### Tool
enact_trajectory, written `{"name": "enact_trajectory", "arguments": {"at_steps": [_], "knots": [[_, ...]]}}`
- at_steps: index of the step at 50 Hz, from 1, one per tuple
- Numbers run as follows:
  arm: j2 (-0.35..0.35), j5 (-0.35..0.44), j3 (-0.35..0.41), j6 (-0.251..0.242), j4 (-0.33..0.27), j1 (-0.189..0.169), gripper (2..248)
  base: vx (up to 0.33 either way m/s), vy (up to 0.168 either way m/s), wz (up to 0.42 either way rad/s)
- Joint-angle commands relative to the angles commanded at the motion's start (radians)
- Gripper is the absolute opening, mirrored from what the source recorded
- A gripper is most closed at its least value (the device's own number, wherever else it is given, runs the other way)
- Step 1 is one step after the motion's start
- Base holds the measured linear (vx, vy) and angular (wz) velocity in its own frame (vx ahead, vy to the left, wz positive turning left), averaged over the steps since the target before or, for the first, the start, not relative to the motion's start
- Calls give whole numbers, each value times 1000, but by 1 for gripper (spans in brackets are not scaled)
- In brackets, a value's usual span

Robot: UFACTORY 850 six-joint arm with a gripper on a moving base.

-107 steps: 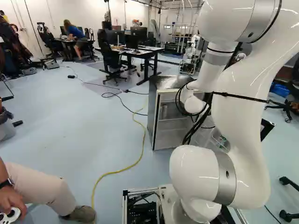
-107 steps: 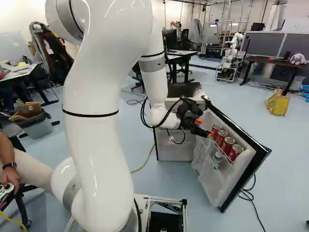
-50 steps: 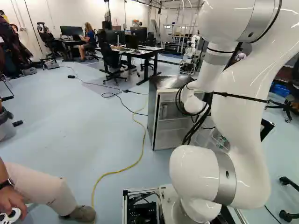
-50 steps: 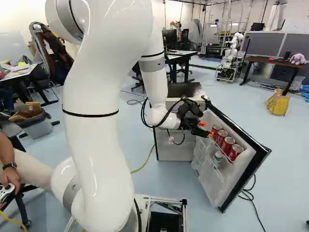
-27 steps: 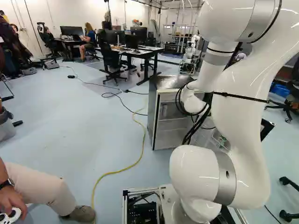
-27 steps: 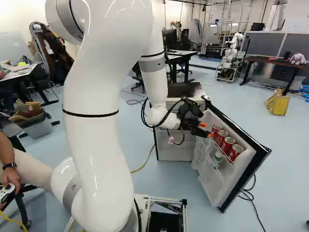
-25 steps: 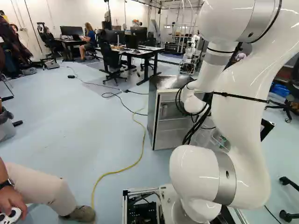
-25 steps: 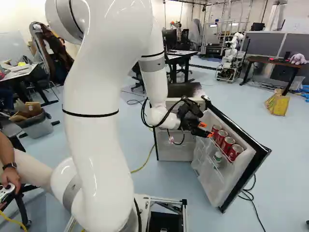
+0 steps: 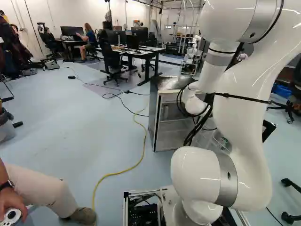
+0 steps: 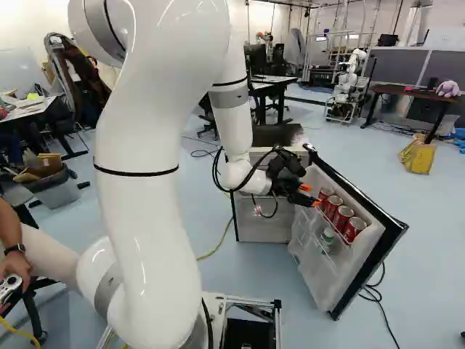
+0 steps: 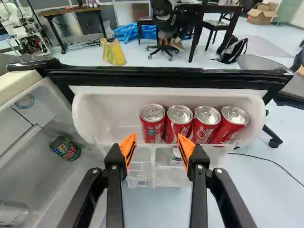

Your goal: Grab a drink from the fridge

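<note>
Fridge (image 9: 153, 110) stands ahead of the arm (image 10: 145, 189), with its door (image 10: 314, 273) swung wide open. Four red cans (image 11: 153, 126) stand side by side on the door's upper shelf (image 11: 109, 111), all with their silver tops up. The end effector (image 10: 310, 195) is at this shelf, on the near side of the row. In the wrist view its fingers stand wide apart, their orange pads (image 11: 127, 145) pointing ahead towards the cans, and nothing is gripped. The can nearest the fridge body lines up between the two fingers; the next one along is partly behind one orange pad. Whether a pad touches a can, I cannot tell.

Lower on the door, a small container with a white cap (image 10: 328, 233) sits in another shelf. Inside the fridge body, a dark can with red and green on it (image 11: 65, 148) shows beyond one finger, and a silvery item (image 11: 13, 213) is partly visible.

Yellow cable (image 9: 117, 173) winds across the floor (image 9: 70, 127), passing beside the fridge. Farther back, another robot (image 10: 347, 87) stands near a dark-topped table (image 10: 407, 91), and a yellow bag (image 10: 419, 156) sits on the floor.
</note>
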Motion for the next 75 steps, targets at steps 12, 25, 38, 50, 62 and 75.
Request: {"name": "enact_trajectory", "arguments": {"at_steps": [12, 25, 38, 50, 62, 75], "knots": [[-1, 0, -1, 0, 0, 0, 143, 0, 0, 0], [-5, 0, -7, 0, 0, 3, 143, 0, 0, 0], [-13, 0, -18, 0, 0, 7, 143, 0, 0, 0], [-22, 0, -30, 0, 0, 11, 143, 0, 0, 0], [-32, -1, -45, 0, 0, 8, 143, 0, 0, 0], [-48, -10, -68, 0, 0, -12, 143, 0, 0, 0]]}}
